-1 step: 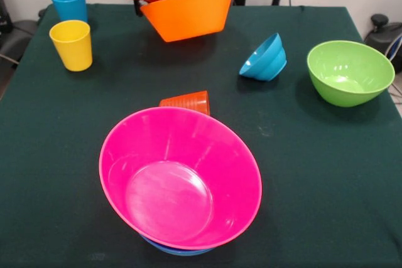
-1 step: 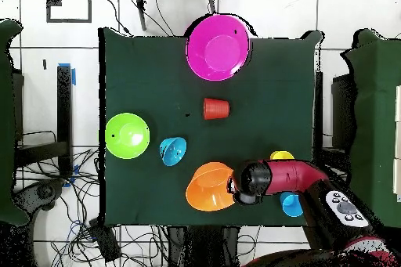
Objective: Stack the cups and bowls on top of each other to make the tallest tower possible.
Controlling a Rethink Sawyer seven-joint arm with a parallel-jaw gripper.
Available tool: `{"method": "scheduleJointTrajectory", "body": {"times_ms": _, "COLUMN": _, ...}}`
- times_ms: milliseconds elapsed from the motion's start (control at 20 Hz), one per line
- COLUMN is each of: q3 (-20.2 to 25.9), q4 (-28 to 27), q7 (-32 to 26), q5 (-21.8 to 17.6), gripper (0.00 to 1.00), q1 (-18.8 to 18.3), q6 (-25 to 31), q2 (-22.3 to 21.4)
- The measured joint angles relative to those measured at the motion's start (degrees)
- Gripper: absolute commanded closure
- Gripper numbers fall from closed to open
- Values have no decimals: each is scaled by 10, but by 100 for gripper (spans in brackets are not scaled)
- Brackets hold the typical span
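Observation:
My gripper is shut on the left rim of the large orange bowl, which hangs tilted above the cloth at the far side. The tower stands near the front: a big pink bowl nested over a blue bowl whose rim peeks out below. Just behind it an orange-red ribbed cup lies on its side. A ridged blue bowl rests tipped, and a green bowl sits upright. The yellow cup and the blue cup stand together.
A dark green cloth covers the table. In the overhead view my arm reaches between the yellow and blue cups and partly covers them. Cables and furniture surround the table.

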Motion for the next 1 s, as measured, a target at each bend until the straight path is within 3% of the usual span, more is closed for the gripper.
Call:
{"method": "scheduleJointTrajectory", "body": {"times_ms": 650, "q3": 0, "q4": 0, "q7": 0, "q5": 1, "gripper": 100, "q1": 0, "q6": 1, "q2": -1}}
{"method": "scheduleJointTrajectory", "body": {"times_ms": 1000, "q3": 1, "q4": 0, "q7": 0, "q5": 26, "gripper": 100, "q1": 2, "q6": 43, "q2": -30}}
